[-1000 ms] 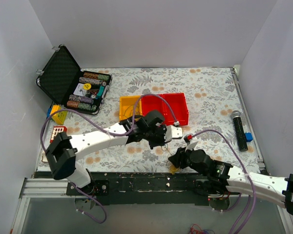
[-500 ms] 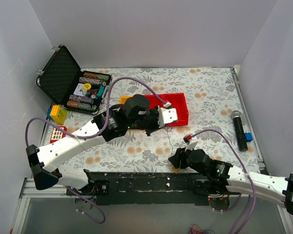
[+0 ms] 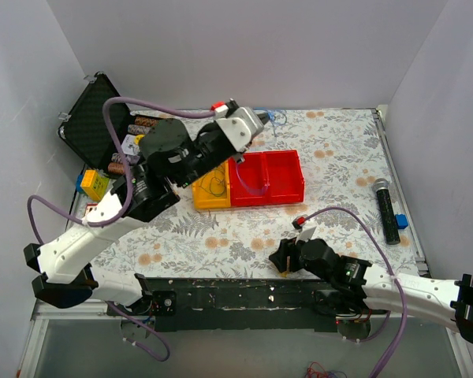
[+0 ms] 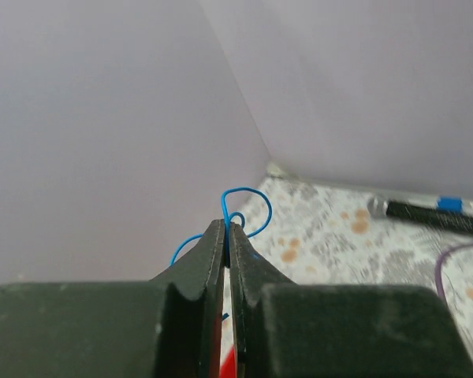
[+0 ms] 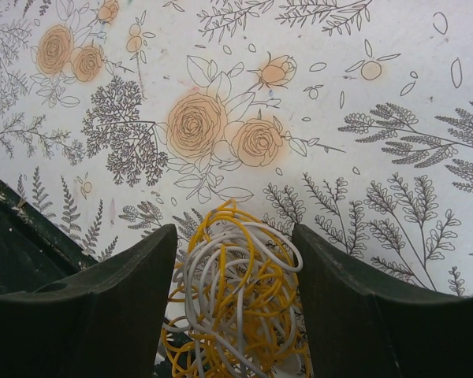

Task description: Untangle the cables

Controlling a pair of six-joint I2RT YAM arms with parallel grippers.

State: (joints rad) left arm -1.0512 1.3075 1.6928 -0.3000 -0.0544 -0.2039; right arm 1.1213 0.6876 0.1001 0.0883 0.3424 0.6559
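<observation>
My top camera sits above and behind the rig, tilted down over the whole flower-printed tablecloth (image 3: 339, 142), far enough back to take in both arms. The left wrist camera is raised and looks nearly level along the left gripper (image 4: 228, 228), past the thin blue wire (image 4: 252, 206) at its tips, toward the pale wall corner (image 4: 244, 102). Ahead and right of the tips it shares the black stick microphone with a grey head (image 4: 426, 213) with the top view. The right wrist camera looks steeply down through the right gripper (image 5: 233, 230), very close to the cloth's near edge, a patch the top view also holds.
</observation>
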